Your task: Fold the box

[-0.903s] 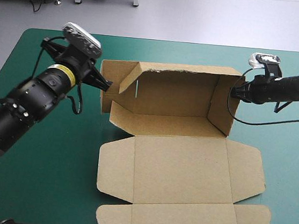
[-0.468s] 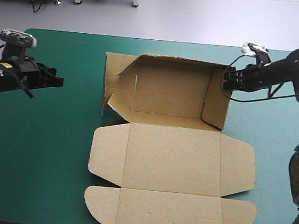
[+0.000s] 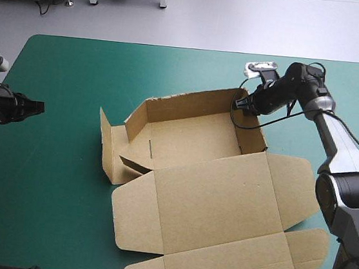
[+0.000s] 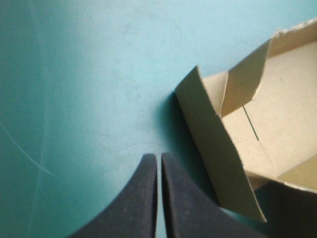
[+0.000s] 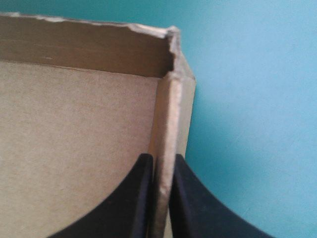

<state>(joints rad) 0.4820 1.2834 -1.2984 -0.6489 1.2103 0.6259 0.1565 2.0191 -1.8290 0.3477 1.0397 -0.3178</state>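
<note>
- While the box lies mid-cover, lid flat, the right gripper is letting go of its right wall.
- Left gripper: closed, empty, apart from it.
- Light, stiff board, probably springy; grip wall edges.

High view overlooks the teal-green table cover; all share the brown cardboard box: left wrist view from nine o'clock, right wrist view close at one o'clock.

- Here's the box in the middle of the tabletop, lid flat on its near side.
- There's the right pincer, astride the far right corner wall.
- And the left pincer by the left edge, well apart.
</note>
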